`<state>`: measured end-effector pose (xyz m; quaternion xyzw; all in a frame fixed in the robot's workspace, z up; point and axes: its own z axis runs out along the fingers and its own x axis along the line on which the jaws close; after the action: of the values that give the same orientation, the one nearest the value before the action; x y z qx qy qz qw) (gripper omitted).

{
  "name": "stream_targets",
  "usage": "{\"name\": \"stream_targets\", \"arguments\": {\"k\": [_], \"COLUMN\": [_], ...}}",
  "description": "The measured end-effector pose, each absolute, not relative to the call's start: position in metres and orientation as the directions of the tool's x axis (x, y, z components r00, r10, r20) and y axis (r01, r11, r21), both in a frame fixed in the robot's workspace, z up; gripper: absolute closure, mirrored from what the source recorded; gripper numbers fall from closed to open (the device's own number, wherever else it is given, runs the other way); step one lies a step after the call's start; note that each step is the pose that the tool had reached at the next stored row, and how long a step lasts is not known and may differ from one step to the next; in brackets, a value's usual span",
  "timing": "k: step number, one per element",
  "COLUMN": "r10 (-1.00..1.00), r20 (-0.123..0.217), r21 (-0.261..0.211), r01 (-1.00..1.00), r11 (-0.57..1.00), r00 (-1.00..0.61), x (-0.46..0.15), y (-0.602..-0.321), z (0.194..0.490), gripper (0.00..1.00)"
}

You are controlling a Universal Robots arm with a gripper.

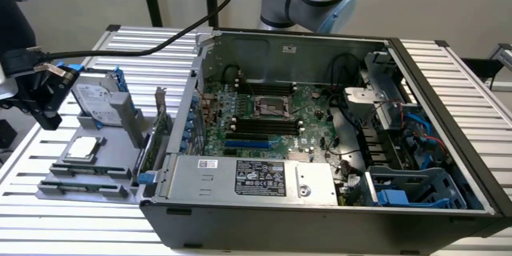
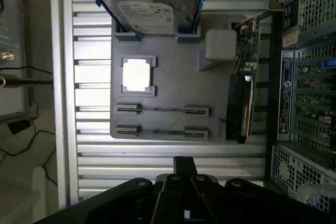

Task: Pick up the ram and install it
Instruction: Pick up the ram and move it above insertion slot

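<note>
- While the black gripper (image 2: pixel 185 162) hangs over the ribbed aluminium table (image 2: pixel 173 148), its fingers are pressed together and pinch nothing.
- One flat grey plastic parts tray (image 2: pixel 173 72) lies on the table on the exterior view's left, beside one open black computer case (image 1: pixel 320 220).
- The tray carries one silver hard drive in a blue frame (image 2: pixel 152 11), one square silver processor chip (image 2: pixel 137 74), one white block (image 2: pixel 220 43) and one green expansion card (image 2: pixel 245 77) standing on edge.
- Two thin ram sticks stand on edge in slotted grey holders, side by side and seen as narrow lines: the nearer ram stick (image 2: pixel 163 131) and the farther ram stick (image 2: pixel 163 109).
- A strip of bare table separates the fingertips from the tray's edge, and the nearer ram stick sits just inside that edge.
- The case wall stands close beside the card side of the tray.
- Inside the case, one green motherboard (image 1: pixel 312 103) shows a row of black memory slots (image 1: pixel 264 127).
</note>
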<state>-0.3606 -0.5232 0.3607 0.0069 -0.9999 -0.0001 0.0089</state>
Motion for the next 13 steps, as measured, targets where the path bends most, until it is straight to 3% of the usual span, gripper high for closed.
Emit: {"name": "stream_targets", "arguments": {"k": [13], "r10": [-0.247], "r20": [0.018], "r21": [0.0], "r01": [-0.247], "r11": [0.969], "r00": [-0.969], "x": [-0.3606], "y": [-0.5232], "z": [0.3551], "gripper": [0.89]}}
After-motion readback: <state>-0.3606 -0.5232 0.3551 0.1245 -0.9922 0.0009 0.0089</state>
